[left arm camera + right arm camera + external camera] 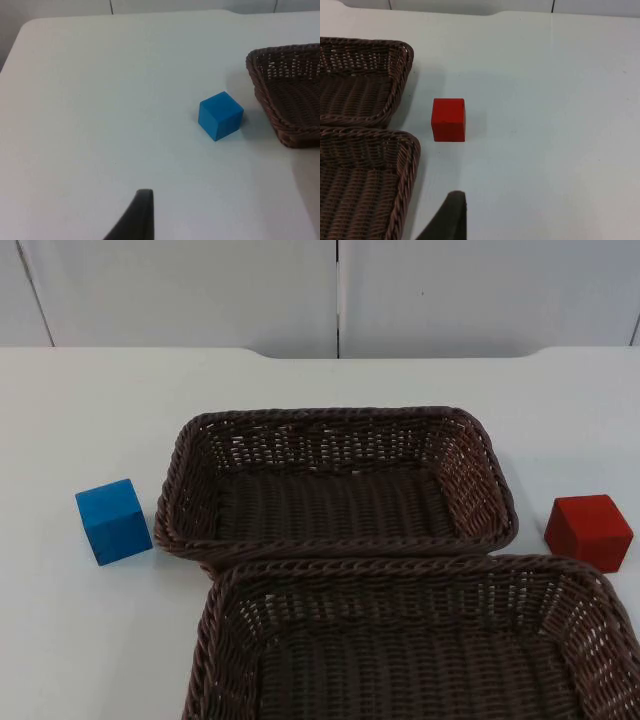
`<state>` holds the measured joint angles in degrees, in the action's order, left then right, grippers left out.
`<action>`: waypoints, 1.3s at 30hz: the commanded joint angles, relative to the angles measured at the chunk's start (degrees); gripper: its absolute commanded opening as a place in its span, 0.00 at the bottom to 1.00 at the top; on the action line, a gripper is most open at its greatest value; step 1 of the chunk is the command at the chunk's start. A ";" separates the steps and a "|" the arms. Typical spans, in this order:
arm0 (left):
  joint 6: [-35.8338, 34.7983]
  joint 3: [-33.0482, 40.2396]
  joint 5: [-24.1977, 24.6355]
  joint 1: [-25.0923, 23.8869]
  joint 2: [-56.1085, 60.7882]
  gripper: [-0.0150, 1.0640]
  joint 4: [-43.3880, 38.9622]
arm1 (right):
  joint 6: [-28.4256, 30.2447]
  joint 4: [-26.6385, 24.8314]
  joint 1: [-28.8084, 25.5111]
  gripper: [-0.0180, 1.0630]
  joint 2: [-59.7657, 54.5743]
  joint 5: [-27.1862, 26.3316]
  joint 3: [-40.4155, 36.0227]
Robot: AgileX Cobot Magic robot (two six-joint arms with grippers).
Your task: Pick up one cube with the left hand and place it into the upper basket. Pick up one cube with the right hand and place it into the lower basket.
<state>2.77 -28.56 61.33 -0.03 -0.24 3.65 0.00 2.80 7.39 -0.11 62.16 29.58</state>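
Starting point: nothing is placed yet; both cubes sit on the white table (pixel 90 640) and both baskets hold nothing.
Blue cube (pixel 113 521): rests on the table just beside the upper basket's left wall, apart from it.
Red cube (pixel 588 531): rests on the table beside the right ends of both baskets, touching neither.
Upper basket (pixel 190 445): lies farther back, its near rim overlapped by the lower basket (pixel 215 605).
Left gripper: looks down on the blue cube from well apart; one fingertip (pixel 137 216) shows, so spread or pressed together cannot be told.
Right gripper: likewise hangs away from the red cube; one fingertip (pixel 451 216) shows, state unclear.
Remaining: both picks and both placements.
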 commanded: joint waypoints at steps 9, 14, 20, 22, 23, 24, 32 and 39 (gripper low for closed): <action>-0.03 -3.18 -0.56 -0.05 -0.32 0.99 1.51 | 0.48 -0.10 -0.24 0.99 0.11 -0.47 -0.05; 2.37 -4.53 -1.39 -0.05 -4.75 0.99 1.26 | 0.48 -0.10 -0.24 0.99 0.11 -0.47 -0.05; 3.28 -4.53 -4.01 -0.05 -9.34 0.99 1.74 | 0.48 -0.10 -0.24 0.99 0.11 -0.47 -0.05; 3.28 -4.53 -5.61 -0.05 -11.14 0.99 1.87 | 0.48 -0.10 -0.24 0.99 0.11 -0.47 -0.05; 3.28 -4.53 -5.61 -0.05 -11.14 0.99 1.87 | 0.48 -0.10 -0.24 0.99 0.11 -0.47 -0.05; 3.28 -4.53 -6.45 -0.05 -12.23 0.99 1.87 | 0.48 -0.10 -0.24 0.99 0.11 -0.47 -0.05; 3.40 -4.73 -11.54 -0.05 -21.35 0.99 2.71 | 0.48 -0.10 -0.24 0.99 0.11 -0.47 -0.05; 8.46 -6.78 -14.93 -0.05 -29.02 0.99 6.06 | 0.48 -0.10 -0.24 0.99 0.11 -0.47 -0.05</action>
<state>8.71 -34.14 48.30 -0.03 -26.63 7.12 0.00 2.80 7.39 -0.11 62.12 29.58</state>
